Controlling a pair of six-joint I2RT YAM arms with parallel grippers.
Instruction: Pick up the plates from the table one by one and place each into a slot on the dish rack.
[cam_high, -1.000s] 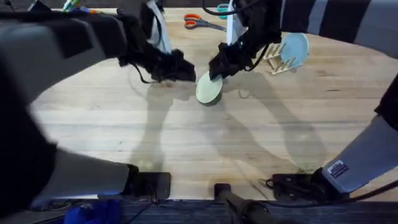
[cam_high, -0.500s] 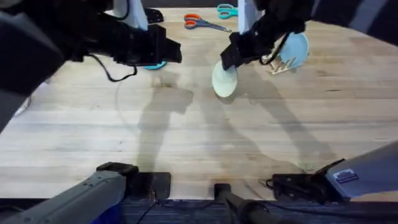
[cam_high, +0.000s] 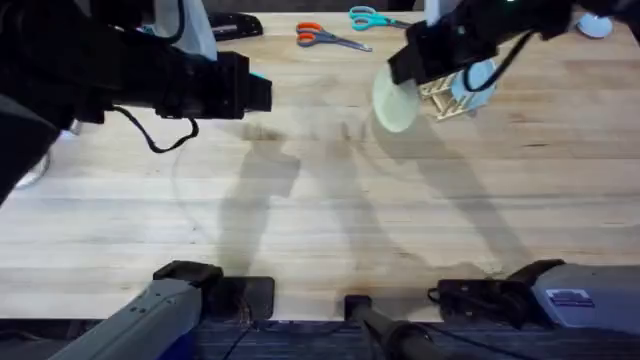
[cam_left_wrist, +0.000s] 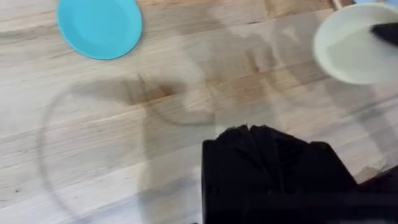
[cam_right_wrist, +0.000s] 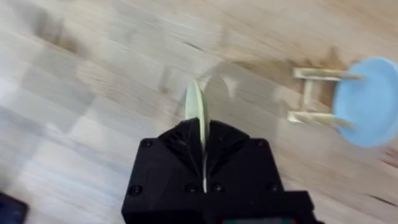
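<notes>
Moved: right hand (cam_high: 400, 78) has carried the pale yellow plate (cam_high: 393, 103) up off the worktop (cam_high: 330, 220) and to the far right, now just beside the dish rack (cam_high: 445, 100); left arm has pulled back to the far left.
Right hand: clamped on the yellow plate's rim; in the right wrist view the plate sits edge-on between the fingers, roughly vertical.
Left hand: (cam_left_wrist: 270, 155) hangs over bare worktop, carrying nothing; the fingers are together.
Teal plate: (cam_left_wrist: 99, 26) flat on the worktop at far left, partly hidden behind the left arm in the overhead view, not yet picked.
Rack: one slot already taken by a light blue plate (cam_right_wrist: 364, 99) standing on edge; free pegs on the side toward the yellow plate.
Risk 1: grip is on the rim only, so the plate could pivot or slip in the fingers if it knocks a peg on the way in.
Risk 2: rack looks light and isn't fixed down; a sideways push from the plate or hand could slide or tip it and spill the blue plate.
Risk 3: plate edge not lined up with the gap would land on top of the pegs and roll off when released.
Risk 4: coming in too close to the blue plate could knock it out of its slot.
Next: my read, line the plate up with a free slot, lower gently, then let go.
</notes>
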